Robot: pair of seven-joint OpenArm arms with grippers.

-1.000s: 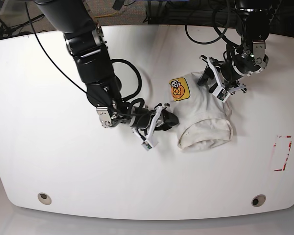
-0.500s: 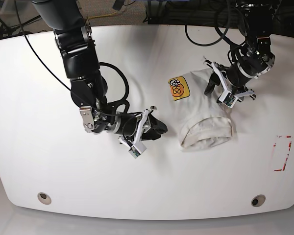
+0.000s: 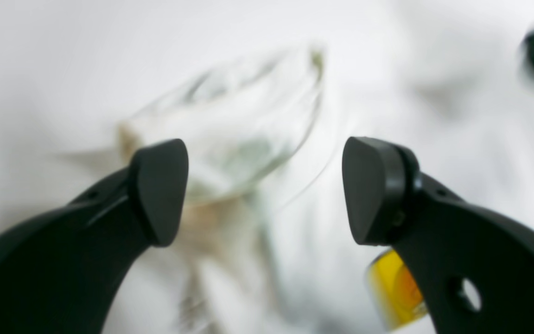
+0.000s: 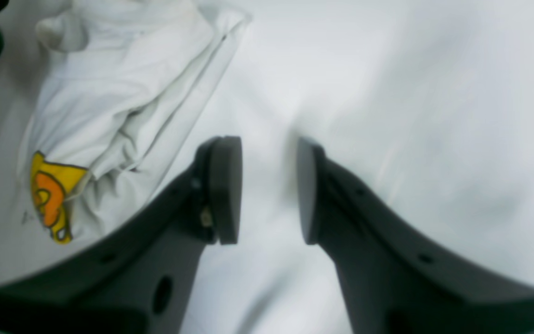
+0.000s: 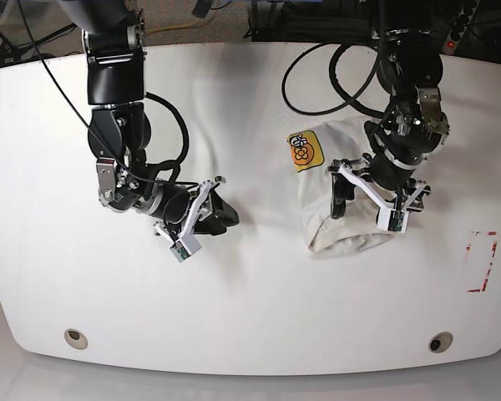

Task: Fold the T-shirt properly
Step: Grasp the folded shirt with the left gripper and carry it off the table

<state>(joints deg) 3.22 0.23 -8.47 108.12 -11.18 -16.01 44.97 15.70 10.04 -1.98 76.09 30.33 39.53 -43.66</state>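
Observation:
The off-white T-shirt (image 5: 326,180) lies folded into a compact bundle right of the table's middle, its orange-yellow print (image 5: 305,152) showing at the upper left corner. My left gripper (image 5: 367,205) hovers over the bundle's lower right part. In the blurred left wrist view, this gripper (image 3: 267,185) stands wide open above the cloth (image 3: 248,116) with nothing between its fingers. My right gripper (image 5: 215,219) is well left of the shirt over bare table. The right wrist view shows it (image 4: 269,190) with a narrow empty gap between its pads, the shirt (image 4: 123,83) off to one side.
A red marked rectangle (image 5: 482,261) sits near the table's right edge. Two round inserts (image 5: 76,337) (image 5: 438,342) lie near the front edge. Cables hang behind the white table (image 5: 259,317) at the back.
My left gripper rose and moved over the shirt's lower fold and its jaws spread wide. My right arm drew back to the left, away from the shirt. The bundle stayed in place.

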